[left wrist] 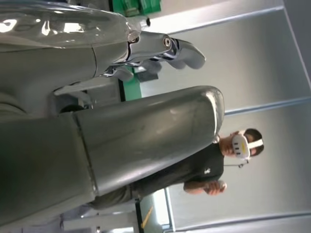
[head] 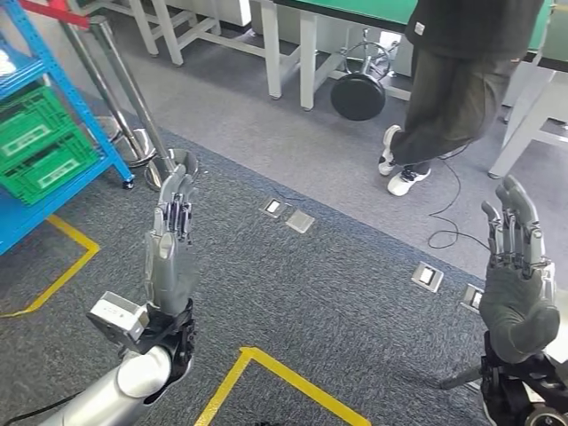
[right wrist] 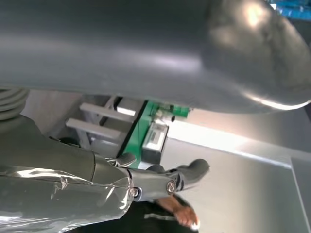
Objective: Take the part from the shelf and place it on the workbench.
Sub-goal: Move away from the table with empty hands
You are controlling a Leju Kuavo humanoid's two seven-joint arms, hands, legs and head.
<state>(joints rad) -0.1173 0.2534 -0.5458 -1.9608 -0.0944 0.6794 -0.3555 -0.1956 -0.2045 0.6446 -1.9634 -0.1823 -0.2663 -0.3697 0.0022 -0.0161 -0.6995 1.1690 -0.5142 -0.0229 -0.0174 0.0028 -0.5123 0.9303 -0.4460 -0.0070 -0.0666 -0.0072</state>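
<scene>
Grey carpet (head: 315,293) with yellow tape lines (head: 281,368) covers the floor ahead of the robot; several small metal floor boxes (head: 427,277) are set into it. Blue shelf (head: 60,84) stands at the far left, holding green crates (head: 40,146) on its lower level. Which item on it is the part cannot be told; no part is in either hand.

Left hand (head: 170,253) raised, palm side turned inward, fingers (head: 176,209) extended upward and a little apart, holding nothing. Left wrist view confirms: thick thumb and lighter fingers (left wrist: 176,48) stretched out with nothing between them.

Right hand (head: 519,284) raised at the right edge, well apart from the left, fingers upright and slightly curved at the tips, also holding nothing. Right wrist view shows the fingers (right wrist: 183,174) extended, nothing in them.

Workbench (head: 348,11) with green top and white legs runs along the far side. Black round stool (head: 358,93) sits under it. Person (head: 462,80) in dark top and trousers, white shoes, stands beside the bench at upper right; left wrist view shows this person wearing a white headset (left wrist: 240,145). Black cable (head: 455,222) trails on the floor near the shoes. Metal stand legs (head: 127,98) lean beside the shelf
</scene>
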